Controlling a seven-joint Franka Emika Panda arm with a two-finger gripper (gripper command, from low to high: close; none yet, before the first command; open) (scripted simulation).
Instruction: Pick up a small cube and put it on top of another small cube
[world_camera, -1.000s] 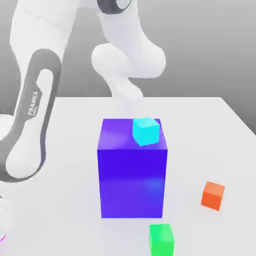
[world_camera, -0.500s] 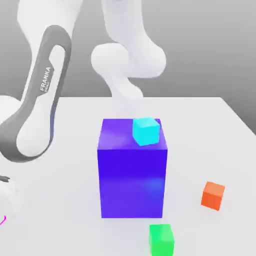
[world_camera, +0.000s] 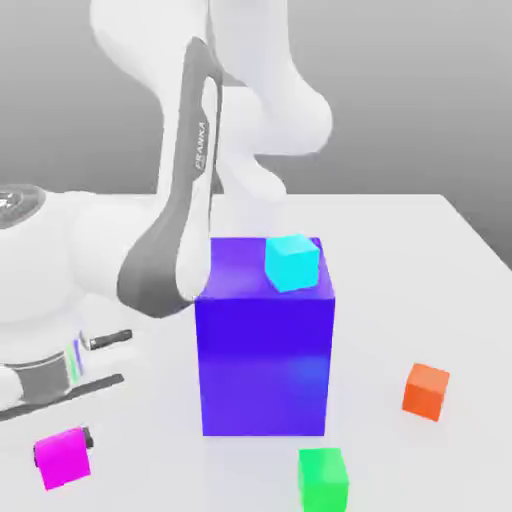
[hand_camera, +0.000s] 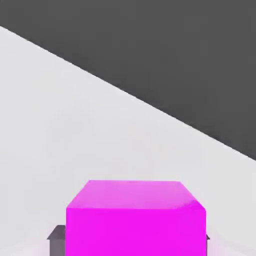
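Observation:
The small cube (world_camera: 62, 458) is magenta and hangs at the exterior view's lower left, just under my hand. My gripper (world_camera: 70, 441) is shut on it. In the hand view the small cube (hand_camera: 135, 220) sits between my gripper (hand_camera: 132, 239) and its dark fingers (hand_camera: 56, 236), one showing at each side. The other small cube (world_camera: 322, 478), bright green, rests on the white table (world_camera: 400, 250) in front of the big blue block, well toward the exterior view's right of my gripper.
A tall blue-purple block (world_camera: 265, 350) stands mid-table between the gripper and the green cube's side, with a cyan cube (world_camera: 292, 263) on its top. An orange cube (world_camera: 427, 391) lies on the exterior view's right. My arm's links (world_camera: 180, 240) loom over the left.
The arm has swung toward the exterior view's right, bringing the hand and the magenta cube in from the left edge. The other cubes have not moved.

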